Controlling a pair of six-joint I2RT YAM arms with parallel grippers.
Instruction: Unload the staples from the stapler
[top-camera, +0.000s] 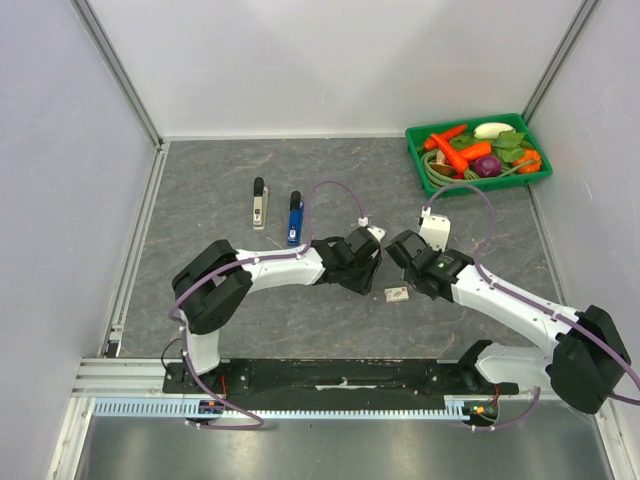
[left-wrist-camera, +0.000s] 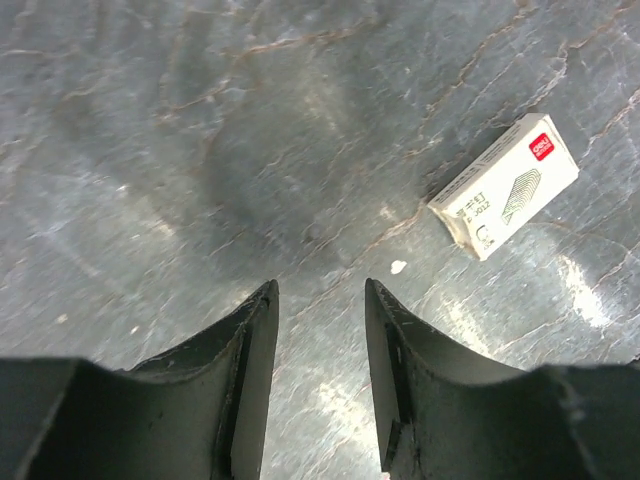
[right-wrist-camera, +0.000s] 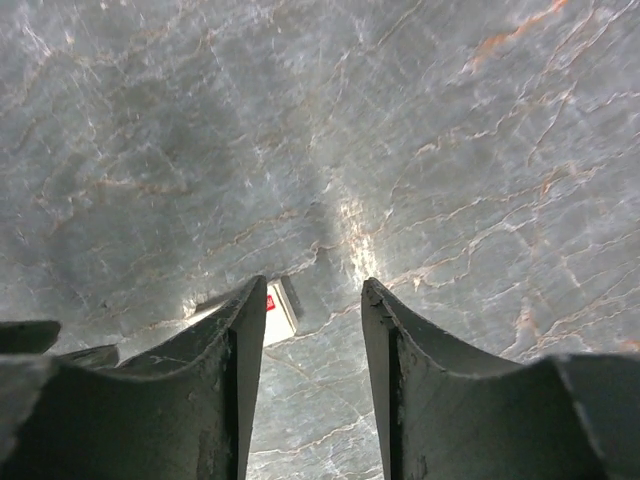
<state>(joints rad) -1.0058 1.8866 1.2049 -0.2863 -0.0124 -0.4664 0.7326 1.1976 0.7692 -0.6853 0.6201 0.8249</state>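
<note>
Two staplers lie at the back left of the grey table: a grey-and-black stapler (top-camera: 259, 203) and a blue stapler (top-camera: 295, 218) beside it. No loose staples show. A small white staple box (top-camera: 397, 294) with a red mark lies near the table's middle. My left gripper (top-camera: 372, 260) and right gripper (top-camera: 392, 250) face each other just behind that box, far from both staplers. The left gripper (left-wrist-camera: 318, 285) is open and empty, with the box (left-wrist-camera: 505, 187) up and to its right. The right gripper (right-wrist-camera: 313, 282) is open and empty; its left finger partly hides the box (right-wrist-camera: 280, 312).
A green tray (top-camera: 415, 160) of toy vegetables stands at the back right corner. White walls with metal rails close in the table on the left, back and right.
</note>
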